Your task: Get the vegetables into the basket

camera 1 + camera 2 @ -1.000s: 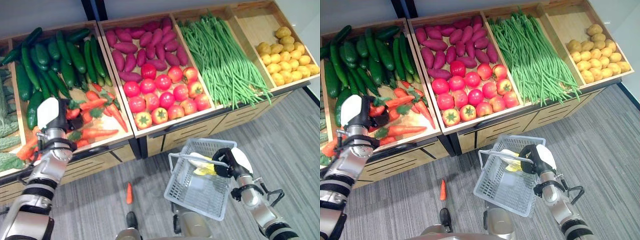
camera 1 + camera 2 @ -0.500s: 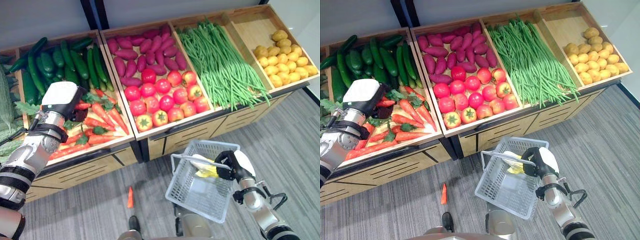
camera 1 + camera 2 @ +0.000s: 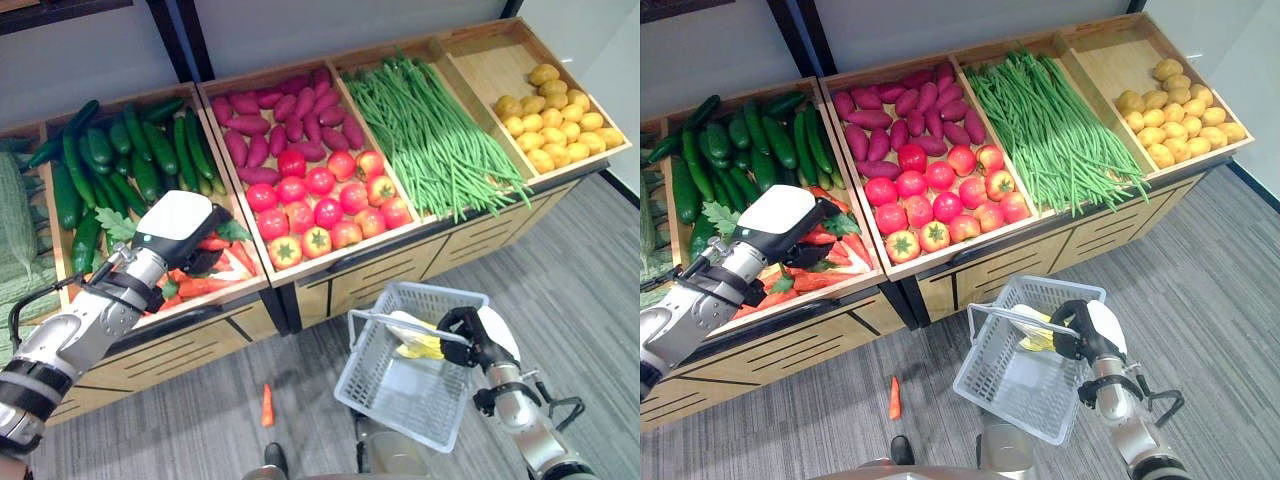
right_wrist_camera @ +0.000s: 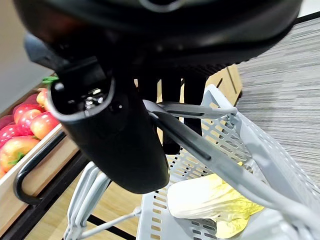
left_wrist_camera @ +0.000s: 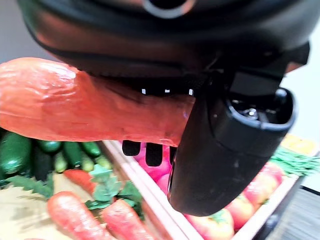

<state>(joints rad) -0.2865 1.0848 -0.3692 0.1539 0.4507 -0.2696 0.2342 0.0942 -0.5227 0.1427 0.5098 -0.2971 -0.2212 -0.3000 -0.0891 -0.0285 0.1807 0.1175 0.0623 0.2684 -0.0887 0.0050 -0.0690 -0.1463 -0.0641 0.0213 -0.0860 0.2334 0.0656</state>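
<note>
My left hand (image 3: 180, 222) hovers over the carrot crate (image 3: 205, 280), shut on an orange carrot (image 5: 75, 110) that lies across its palm under the thumb (image 5: 215, 150). Leafy carrots (image 3: 830, 262) lie in the crate below it. Low on the right, my right hand (image 3: 472, 330) is shut on the handle (image 4: 200, 150) of a grey plastic basket (image 3: 400, 390), which hangs above the floor. A pale yellow-white leafy vegetable (image 4: 210, 202) lies inside the basket.
One carrot (image 3: 267, 405) lies on the grey carpet in front of the stand. Wooden crates hold cucumbers (image 3: 120, 150), purple sweet potatoes (image 3: 290, 100), tomatoes (image 3: 320, 195), green beans (image 3: 440, 130) and yellow potatoes (image 3: 555, 110).
My left hand has come up off the carrot pile and moved right, towards the basket side, with a carrot in it. The view has shifted too. The right hand keeps holding the basket.
</note>
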